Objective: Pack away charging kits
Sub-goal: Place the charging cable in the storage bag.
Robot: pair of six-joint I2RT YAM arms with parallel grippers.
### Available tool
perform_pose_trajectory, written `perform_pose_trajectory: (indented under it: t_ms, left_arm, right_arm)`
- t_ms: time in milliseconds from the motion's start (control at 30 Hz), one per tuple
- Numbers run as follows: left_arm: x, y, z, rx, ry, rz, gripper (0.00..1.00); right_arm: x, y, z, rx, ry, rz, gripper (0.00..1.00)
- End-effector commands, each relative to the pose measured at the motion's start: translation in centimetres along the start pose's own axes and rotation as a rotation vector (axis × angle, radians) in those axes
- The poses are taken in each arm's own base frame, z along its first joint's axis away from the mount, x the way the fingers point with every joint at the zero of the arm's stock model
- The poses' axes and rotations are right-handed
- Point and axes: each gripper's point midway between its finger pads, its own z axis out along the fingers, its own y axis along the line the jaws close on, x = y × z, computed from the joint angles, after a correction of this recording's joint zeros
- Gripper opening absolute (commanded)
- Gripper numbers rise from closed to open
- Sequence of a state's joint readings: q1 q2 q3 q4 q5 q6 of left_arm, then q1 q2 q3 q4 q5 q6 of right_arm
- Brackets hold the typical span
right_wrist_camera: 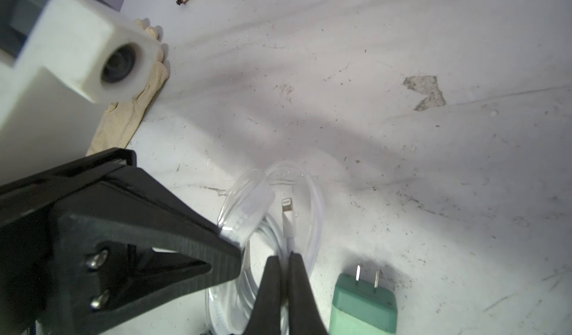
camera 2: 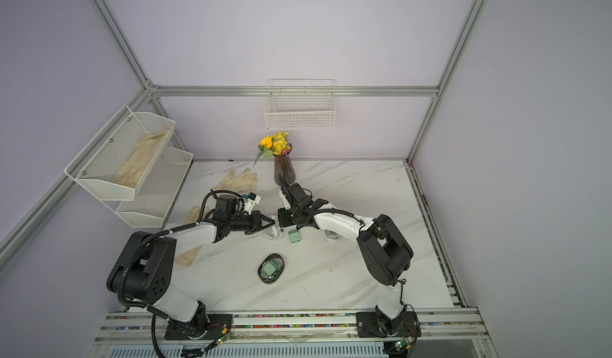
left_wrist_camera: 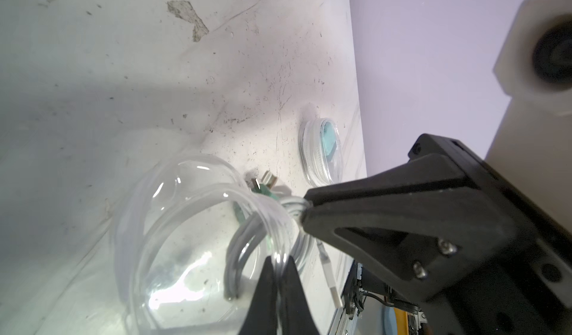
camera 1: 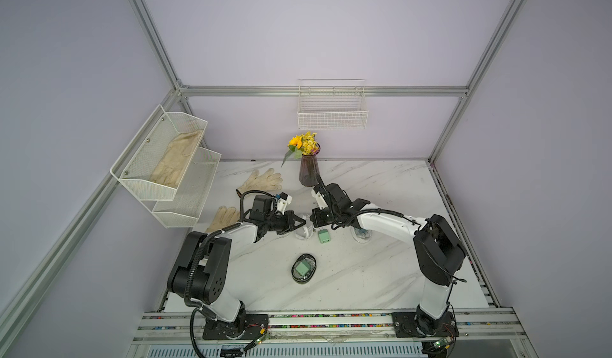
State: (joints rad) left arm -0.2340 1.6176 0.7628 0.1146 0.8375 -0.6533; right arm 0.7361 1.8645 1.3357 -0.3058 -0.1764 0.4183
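An open clear case stands mid-table, its lid tilted up. My left gripper is shut on the lid's clear rim. My right gripper is shut on a coiled white cable whose loops hang inside the case. In both top views the two grippers meet tip to tip over that case. A mint green adapter lies loose on the marble just right of it. Nearer the front, a shut case holds another mint adapter. A third case holds a teal adapter.
Two cream gloves lie at back left. A dark vase with yellow flowers stands behind the grippers. A white mesh shelf holding a glove hangs on the left wall, a wire basket on the back wall.
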Motion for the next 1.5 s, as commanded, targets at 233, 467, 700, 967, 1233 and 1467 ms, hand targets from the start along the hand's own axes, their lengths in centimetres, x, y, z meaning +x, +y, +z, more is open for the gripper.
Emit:
perform_pose_trajectory:
  t_ms: [233,467,700,967,1233,1467]
  left_arm:
    - [-0.2,-1.1,0.5,0.097,-0.036,0.051,0.00]
    - [1.0,-0.1,0.7,0.084,-0.015,0.036,0.00]
    - [1.8,0.7,0.9,0.070,0.001,0.006,0.00]
    - [2.6,2.0,0.9,0.018,0.006,-0.042,0.00]
    - [1.2,1.5,0.6,-0.005,-0.050,-0.063,0.00]
    - [0.5,2.6,0.3,-0.105,-0.067,-0.087,0.00]
  right_arm:
    - [2.0,1.1,2.9,-0.111,0.019,0.031,0.00]
    - [3.1,0.1,4.9,-0.099,0.040,0.041,0.00]
    - [2.7,-1.2,5.6,-0.040,-0.002,0.073,0.00]
    - [0.7,-1.1,4.8,-0.029,-0.082,0.110,0.00]
    - [2.5,-1.2,6.7,-0.074,-0.039,0.162,0.00]
    - [-0.3,0.1,1.2,-0.069,-0.133,0.129,0.41]
